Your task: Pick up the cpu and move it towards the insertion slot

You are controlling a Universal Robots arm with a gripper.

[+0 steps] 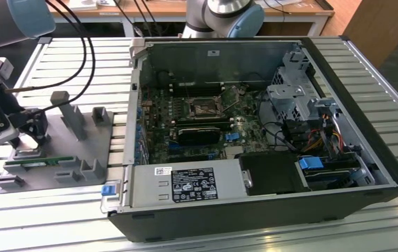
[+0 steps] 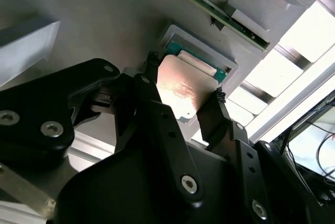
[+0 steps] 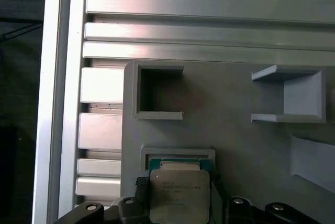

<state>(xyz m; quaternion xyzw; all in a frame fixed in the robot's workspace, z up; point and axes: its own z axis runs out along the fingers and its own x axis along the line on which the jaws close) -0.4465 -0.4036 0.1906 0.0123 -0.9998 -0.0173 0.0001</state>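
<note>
Slatted metal tabletop carries two things in front of you: a grey plate of holders on the exterior view's left and an open computer case on its right. Your end effector hangs over the side of the plate farthest from the case, just above a low square pocket. In both wrist views you can see its black fingers pressed against two opposite edges of the cpu, so it is closed around the chip. In the first wrist view the cpu has its silvery top towards the camera and covers much of the grey pocket. It looks raised a little, though you cannot tell for sure whether it is clear of the pocket. A green memory stick rests in holders just beside the pocket. The insertion slot is inside the case, on the board: a dark square in a shiny metal frame, well apart from the end effector, with the case wall between them
</note>
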